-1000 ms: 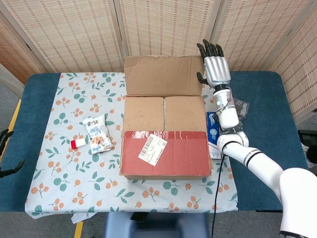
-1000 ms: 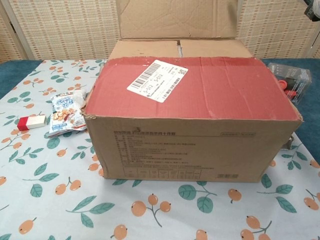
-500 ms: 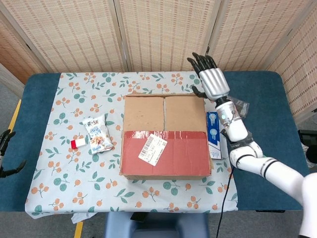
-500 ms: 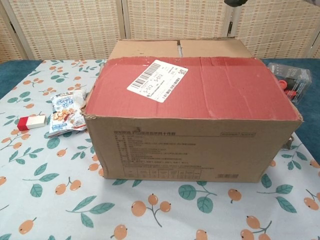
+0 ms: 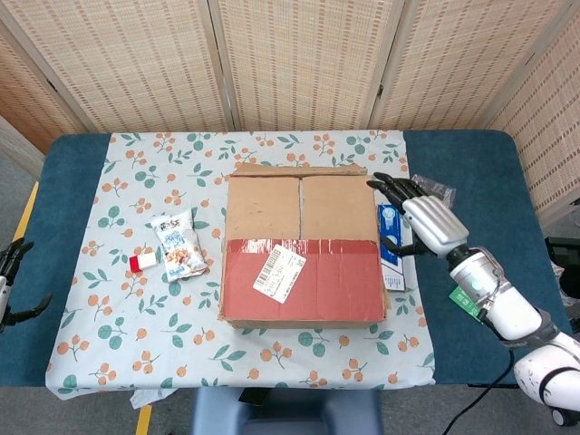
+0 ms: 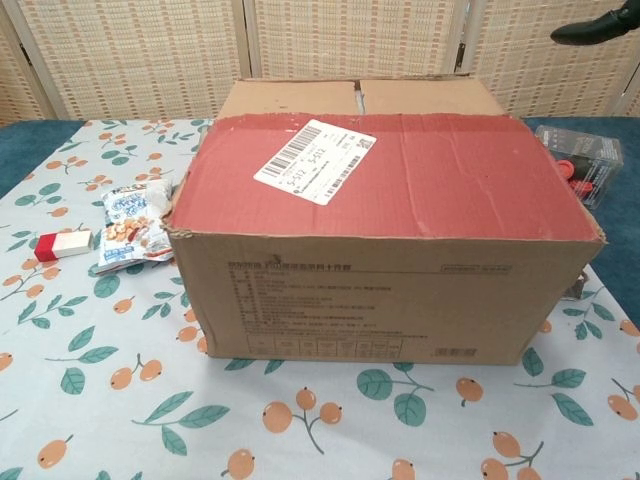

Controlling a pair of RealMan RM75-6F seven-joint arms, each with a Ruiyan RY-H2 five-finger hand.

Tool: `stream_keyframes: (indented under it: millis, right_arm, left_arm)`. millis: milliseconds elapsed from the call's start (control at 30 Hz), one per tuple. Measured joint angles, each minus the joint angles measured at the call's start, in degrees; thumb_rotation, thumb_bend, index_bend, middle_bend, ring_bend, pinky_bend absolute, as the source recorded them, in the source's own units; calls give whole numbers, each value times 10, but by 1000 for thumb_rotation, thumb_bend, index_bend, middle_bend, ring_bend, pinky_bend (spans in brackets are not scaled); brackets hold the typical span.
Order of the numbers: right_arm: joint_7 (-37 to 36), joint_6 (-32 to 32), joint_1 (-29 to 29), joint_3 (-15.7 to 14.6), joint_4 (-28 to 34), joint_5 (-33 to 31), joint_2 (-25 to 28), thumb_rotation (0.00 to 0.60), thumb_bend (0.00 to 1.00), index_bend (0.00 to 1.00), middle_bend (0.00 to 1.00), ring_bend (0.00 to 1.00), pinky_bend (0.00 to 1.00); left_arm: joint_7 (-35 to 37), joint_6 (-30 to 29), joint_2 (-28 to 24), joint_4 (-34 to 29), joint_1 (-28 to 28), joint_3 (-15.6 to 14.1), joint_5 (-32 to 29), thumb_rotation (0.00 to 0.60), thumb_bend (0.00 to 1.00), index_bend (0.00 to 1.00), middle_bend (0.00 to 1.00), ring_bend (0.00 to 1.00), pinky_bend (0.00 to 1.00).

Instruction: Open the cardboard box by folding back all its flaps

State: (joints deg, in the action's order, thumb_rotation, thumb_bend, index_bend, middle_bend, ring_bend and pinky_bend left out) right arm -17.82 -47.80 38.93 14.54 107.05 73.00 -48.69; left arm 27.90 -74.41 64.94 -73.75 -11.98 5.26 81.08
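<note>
The cardboard box (image 5: 303, 246) stands mid-table, seen close up in the chest view as box (image 6: 390, 270). Its near flap (image 5: 317, 285), covered in red tape with a white label (image 5: 280, 271), lies flat over the top. Behind it two brown inner flaps (image 5: 301, 207) lie shut, meeting at a centre seam. The far flap (image 5: 299, 169) hangs folded back behind the box, only its edge showing. My right hand (image 5: 420, 218) hovers by the box's right side, fingers spread, holding nothing; one fingertip (image 6: 595, 22) shows in the chest view. My left hand (image 5: 13, 283) sits off the table's left edge, empty.
A snack packet (image 5: 178, 245) and a small red-and-white block (image 5: 143, 263) lie left of the box. A blue carton (image 5: 391, 240) lies against the box's right side under my right hand. A clear packet (image 6: 585, 160) sits at the right rear. A woven screen (image 5: 290, 54) stands behind.
The far flap went from upright to folded down behind the box. My right hand left the far right corner and dropped toward me, beside the box's right side.
</note>
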Motion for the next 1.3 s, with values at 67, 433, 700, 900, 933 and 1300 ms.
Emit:
stream_keyframes:
  millis: [67,433,700,900,933,1300]
  right_arm:
    - [-59,12,-7,-4,3,19,10,600,426,0,6,69,0]
    - [-486,9,-7,-33,-75,172,-17,600,425,11,121,187,204]
    - [-703,-32,30,-82,-225,263,-96,600,426,15,121,202,216]
    - [-737,-52,58,-115,-284,278,-139,600,426,15,121,202,216]
    - [-739,-55,59,-118,-286,279,-142,600,426,15,121,201,216]
    - [-763,-101,63,-164,-286,294,-147,600,425,5,121,202,226]
  left_arm:
    - [-3,1,1,1,0,1,-2,600,367,0,0,3,15]
    - [-8,2,1,2,1,2,-6,600,367,0,0,3,11]
    - [-11,-1,4,6,2,2,-3,600,367,0,0,2,1]
    - [-10,-4,6,7,3,4,-4,600,366,0,0,2,0]
    - [-10,-2,6,8,2,4,-4,600,366,0,0,2,0]
    - [-15,4,8,11,0,4,-7,600,367,0,0,2,0]
